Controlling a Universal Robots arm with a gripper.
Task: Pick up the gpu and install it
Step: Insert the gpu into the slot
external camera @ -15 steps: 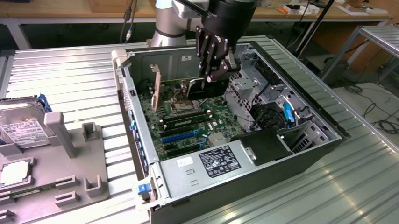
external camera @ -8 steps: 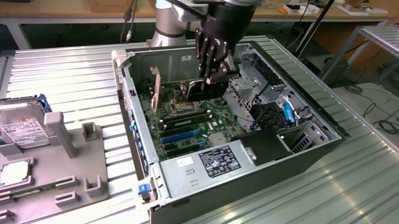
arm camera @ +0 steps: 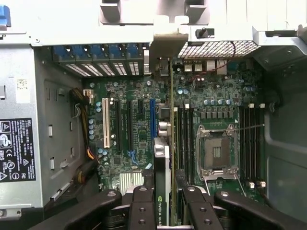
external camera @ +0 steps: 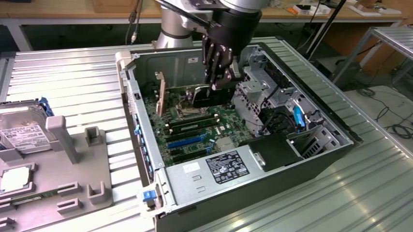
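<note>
My gripper [external camera: 217,79] reaches down into the open computer case [external camera: 139,125] and is shut on the gpu [external camera: 208,96]. The gpu is a thin green card with a black cooler block. It stands on edge over the motherboard [external camera: 213,121], and its metal end bracket [external camera: 159,89] is at the case's rear wall. In the wrist view the gpu [arm camera: 171,120] appears edge-on between the black fingers [arm camera: 141,208]. It runs beside a blue slot [arm camera: 152,120], with the bracket [arm camera: 163,48] at the rear slot openings. Whether the card's edge sits in a slot is hidden.
A power supply [external camera: 219,169] fills the case's near end, and drive cages [external camera: 258,92] line the exterior view's right side. The bare CPU socket [arm camera: 216,153] and memory slots [arm camera: 252,143] lie beside the card. A grey fixture [external camera: 71,159] with a hard drive [external camera: 26,135] sits at the left.
</note>
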